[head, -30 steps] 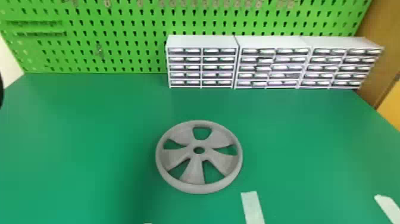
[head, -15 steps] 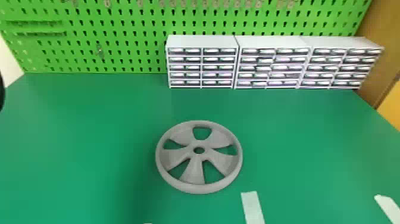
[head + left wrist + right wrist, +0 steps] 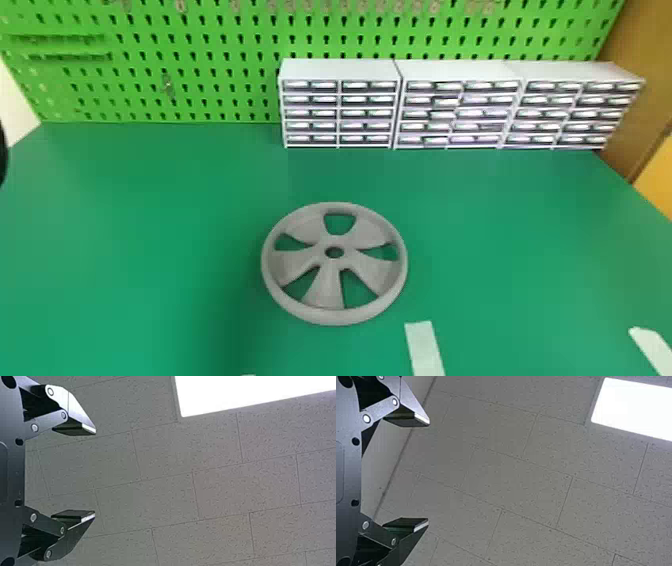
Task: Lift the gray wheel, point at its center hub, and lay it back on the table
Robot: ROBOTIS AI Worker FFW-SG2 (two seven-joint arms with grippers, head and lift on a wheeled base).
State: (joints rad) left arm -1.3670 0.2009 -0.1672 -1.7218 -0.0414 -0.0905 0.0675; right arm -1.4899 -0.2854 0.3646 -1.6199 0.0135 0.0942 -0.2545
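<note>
The left gripper (image 3: 95, 473) has its fingers spread wide, ceiling tiles (image 3: 166, 498) and a lit ceiling panel (image 3: 253, 394) beyond their tips. The right gripper (image 3: 428, 472) is likewise wide, its fingers also pointing at tiled ceiling. Apart from both pairs of fingers, the gray wheel (image 3: 325, 287) lies flat on the green table (image 3: 500, 225), its five spokes around the center hub (image 3: 345, 254) and green showing through the openings. A pale tape strip (image 3: 424, 345) is near its rim, on the near right. Farther back, small-drawer cabinets (image 3: 340, 70) stand in a row before a green pegboard (image 3: 225, 50).
</note>
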